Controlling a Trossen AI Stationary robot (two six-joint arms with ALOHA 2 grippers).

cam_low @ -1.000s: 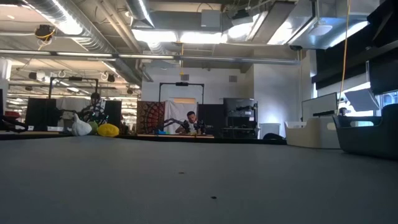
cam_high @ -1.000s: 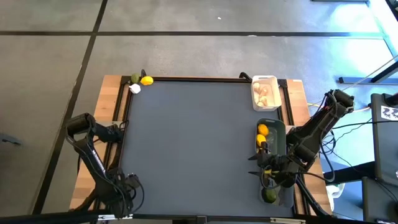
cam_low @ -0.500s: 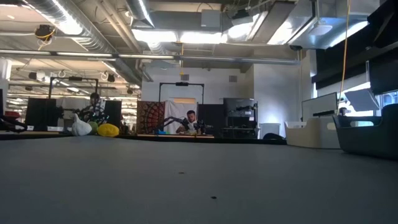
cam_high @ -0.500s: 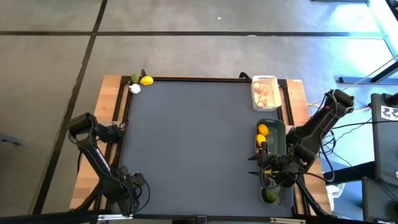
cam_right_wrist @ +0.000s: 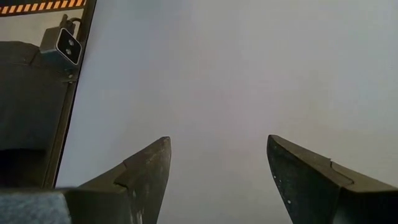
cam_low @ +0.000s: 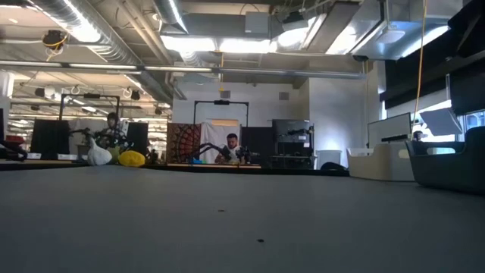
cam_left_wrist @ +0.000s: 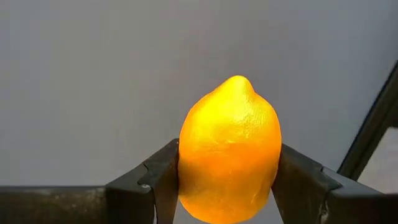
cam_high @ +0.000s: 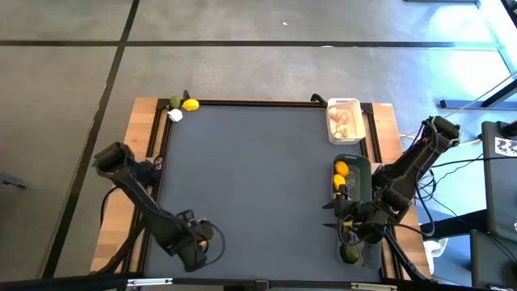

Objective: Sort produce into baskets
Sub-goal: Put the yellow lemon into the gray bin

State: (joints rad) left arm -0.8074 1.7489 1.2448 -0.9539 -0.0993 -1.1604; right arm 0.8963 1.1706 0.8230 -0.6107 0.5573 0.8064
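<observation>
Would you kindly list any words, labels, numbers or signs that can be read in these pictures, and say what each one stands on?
None can be read.
White panel at the high view's right edge: a dark mark, too small to read.
Small white box in the right wrist view: a dark square, no legible text.
Lemon in the left end effector: no label.

You have a dark grey mat (cam_high: pixel 258 186) covering the wooden table (cam_high: pixel 142 121). Behind it, in the low view, a person (cam_low: pixel 232 144) sits at a distant desk, with ceiling lights (cam_low: pixel 220 42) overhead and a black frame (cam_low: pixel 220 106) beside a patterned panel (cam_low: pixel 182 140).
</observation>
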